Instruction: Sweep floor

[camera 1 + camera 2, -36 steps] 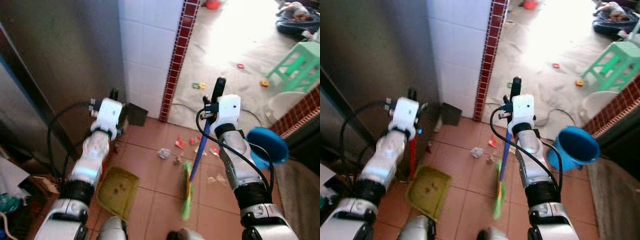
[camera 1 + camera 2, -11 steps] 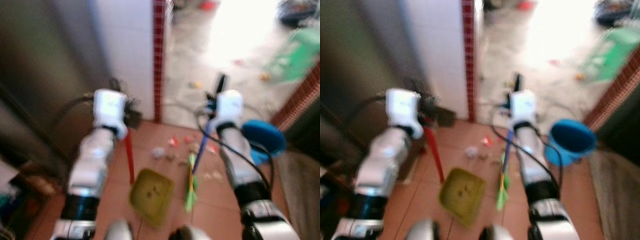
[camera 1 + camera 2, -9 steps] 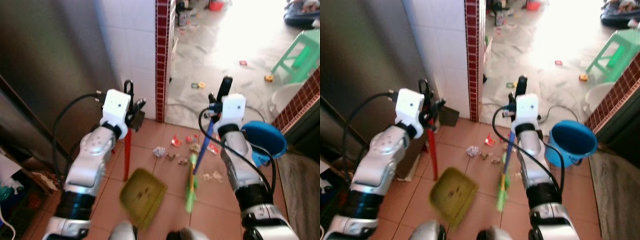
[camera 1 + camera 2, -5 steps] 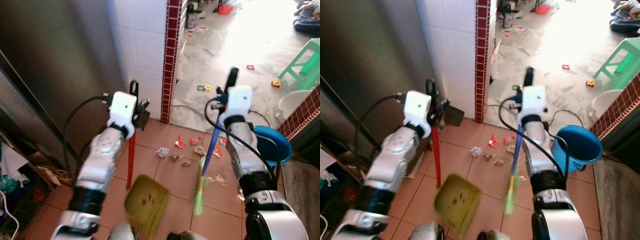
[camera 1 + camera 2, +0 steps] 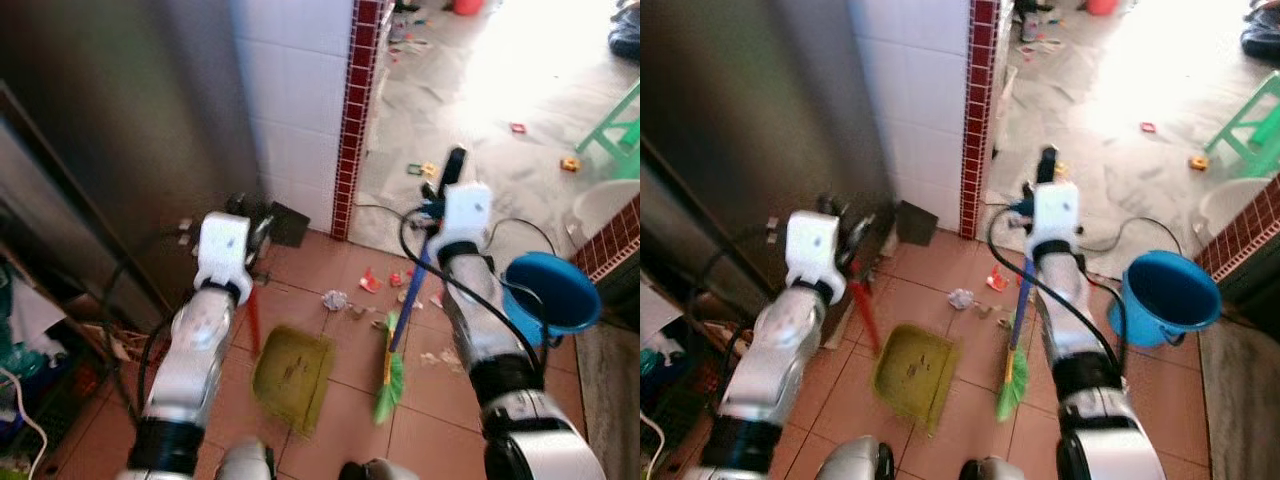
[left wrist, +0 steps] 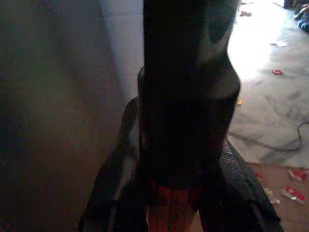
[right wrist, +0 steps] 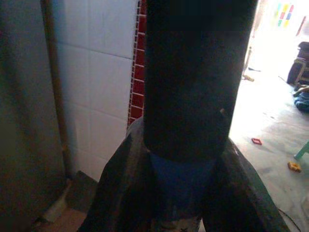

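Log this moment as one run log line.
left gripper shut on dustpan handle | right gripper shut on broom handle | dustpan beside broom head | litter unswept

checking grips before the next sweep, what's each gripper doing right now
Left gripper: shut on the dustpan handle.
Right gripper: shut on the broom handle.

Tiled wall (image 5: 300, 110) close left, blue bucket (image 5: 548, 292) right, open doorway ahead
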{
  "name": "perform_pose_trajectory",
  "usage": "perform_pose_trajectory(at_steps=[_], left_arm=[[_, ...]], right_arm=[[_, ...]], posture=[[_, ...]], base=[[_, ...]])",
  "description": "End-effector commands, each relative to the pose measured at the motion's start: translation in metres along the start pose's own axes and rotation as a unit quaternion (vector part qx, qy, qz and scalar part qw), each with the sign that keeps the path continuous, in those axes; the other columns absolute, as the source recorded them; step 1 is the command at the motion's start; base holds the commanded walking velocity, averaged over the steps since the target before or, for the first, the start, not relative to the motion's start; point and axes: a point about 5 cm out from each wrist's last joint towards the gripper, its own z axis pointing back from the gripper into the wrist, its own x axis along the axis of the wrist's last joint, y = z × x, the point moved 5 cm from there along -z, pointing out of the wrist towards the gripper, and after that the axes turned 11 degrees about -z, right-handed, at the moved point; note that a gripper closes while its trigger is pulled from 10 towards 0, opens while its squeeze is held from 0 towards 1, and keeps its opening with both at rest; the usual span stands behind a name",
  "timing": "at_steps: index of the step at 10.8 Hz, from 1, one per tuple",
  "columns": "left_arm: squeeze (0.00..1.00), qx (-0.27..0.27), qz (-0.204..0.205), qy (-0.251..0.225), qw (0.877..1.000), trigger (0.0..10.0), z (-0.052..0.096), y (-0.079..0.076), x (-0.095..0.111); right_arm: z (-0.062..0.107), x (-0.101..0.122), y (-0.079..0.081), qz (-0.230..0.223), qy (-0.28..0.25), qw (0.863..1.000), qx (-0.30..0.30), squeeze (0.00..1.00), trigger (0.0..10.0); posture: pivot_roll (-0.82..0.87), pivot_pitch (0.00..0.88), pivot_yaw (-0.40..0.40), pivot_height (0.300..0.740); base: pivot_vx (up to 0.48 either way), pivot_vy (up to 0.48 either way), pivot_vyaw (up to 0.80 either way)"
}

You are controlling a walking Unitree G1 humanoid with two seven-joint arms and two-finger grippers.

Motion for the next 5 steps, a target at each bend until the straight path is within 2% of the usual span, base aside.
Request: perform_pose_trajectory(at_steps=[1, 2, 4, 5], left_arm=[[0.00, -0.002, -0.008, -0.033, 0.999, 10.0, 0.002, 0.003, 0.019], [0.00, -0.028, -0.021, -0.039, 0.999, 10.0, 0.000, 0.000, 0.019], [0.00, -0.060, -0.010, -0.032, 0.998, 10.0, -0.003, -0.020, 0.015], [0.00, -0.063, -0.002, -0.032, 0.997, 10.0, -0.018, -0.024, 0.020]], right_arm=[[0.002, 0.011, -0.008, -0.003, -0.023, 1.000, -0.010, 0.00, 10.0], [0.006, 0.006, -0.010, 0.004, -0.015, 1.000, -0.008, 0.00, 10.0], [0.017, -0.003, -0.022, 0.011, -0.008, 0.999, -0.030, 0.00, 10.0], [0.007, -0.003, -0.030, 0.004, -0.004, 0.998, -0.056, 0.00, 10.0]], posture=[[0.05, 0.000, -0.029, 0.740], [0.04, 0.000, -0.016, 0.740], [0.00, 0.000, 0.044, 0.740], [0.00, 0.000, 0.048, 0.740]], base=[[0.000, 0.000, 0.00], [0.000, 0.000, 0.00], [0.000, 0.000, 0.00], [0.000, 0.000, 0.00]])
